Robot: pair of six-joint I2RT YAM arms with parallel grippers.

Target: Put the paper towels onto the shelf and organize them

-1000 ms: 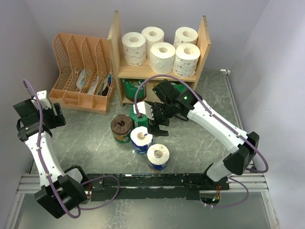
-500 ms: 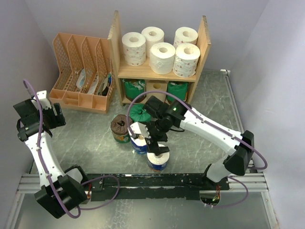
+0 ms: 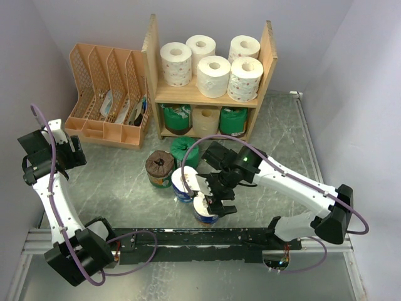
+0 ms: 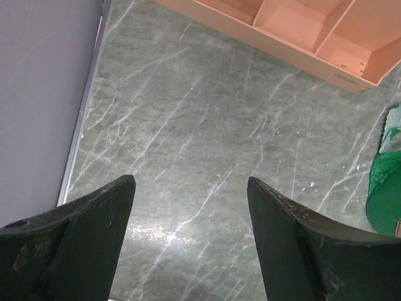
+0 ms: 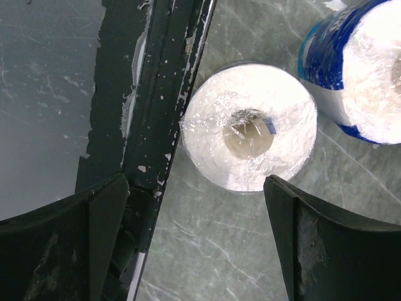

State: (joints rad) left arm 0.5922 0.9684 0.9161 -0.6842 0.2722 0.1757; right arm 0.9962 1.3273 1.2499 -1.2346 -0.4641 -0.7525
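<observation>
The wooden shelf (image 3: 271, 56) carries several white paper towels (image 3: 213, 75) on its top tier, and green (image 3: 177, 118) and beige wrapped rolls on the lower tier. On the table stand a green roll (image 3: 183, 149), a brown roll (image 3: 159, 168), a blue-wrapped roll (image 3: 183, 185) (image 5: 360, 69) and a white film-wrapped roll (image 3: 204, 213) (image 5: 249, 128). My right gripper (image 3: 212, 195) (image 5: 195, 182) hangs open just above that white roll, which lies ahead of the fingertips and not between them. My left gripper (image 3: 70, 150) (image 4: 191, 182) is open over bare table at far left, holding nothing.
A peach slotted file organizer (image 3: 106, 94) (image 4: 301, 31) stands left of the shelf. A black rail (image 3: 188, 237) (image 5: 156, 94) runs along the near edge, right beside the white roll. Grey walls close in on both sides.
My right arm has swung back from the shelf's lower tier to above the near white roll, its jaws narrowing slightly. The left arm has not moved.
</observation>
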